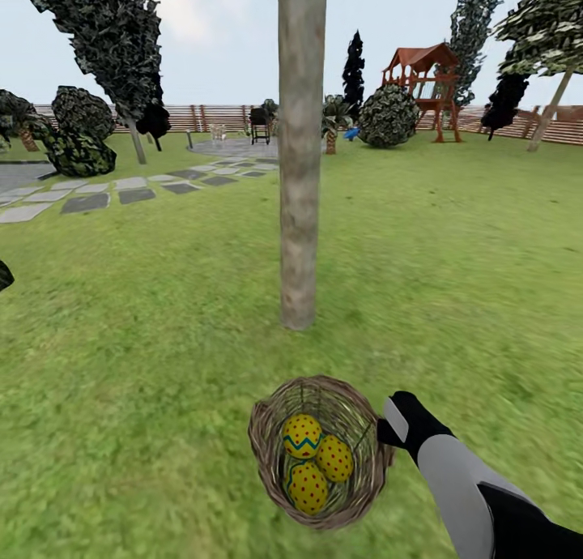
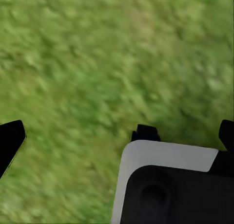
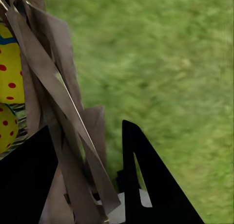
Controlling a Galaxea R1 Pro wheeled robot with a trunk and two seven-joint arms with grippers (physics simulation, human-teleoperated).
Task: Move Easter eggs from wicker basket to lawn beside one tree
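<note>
The wicker basket (image 1: 263,429) hangs tilted in the near middle of the head view, with my right gripper (image 1: 387,429) shut on its right rim. Three yellow red-dotted Easter eggs lie inside: one with a blue-green zigzag (image 1: 302,436), one to its right (image 1: 334,458) and one nearest me (image 1: 308,486). The tree's pale trunk (image 1: 300,178) rises from the lawn (image 1: 146,316) just beyond the basket. In the right wrist view, wicker strips (image 3: 53,87) run between the fingers of the right gripper (image 3: 85,126), beside two eggs (image 3: 9,68) (image 3: 6,129). My left gripper (image 2: 117,141) is open over bare grass.
A grey stepping-stone path (image 1: 97,198) runs at the far left. Bushes (image 1: 77,138), a red playset (image 1: 425,89), a leaning tree (image 1: 551,105) and a wooden fence (image 1: 219,117) stand far behind. Grass stretches on both sides of the trunk.
</note>
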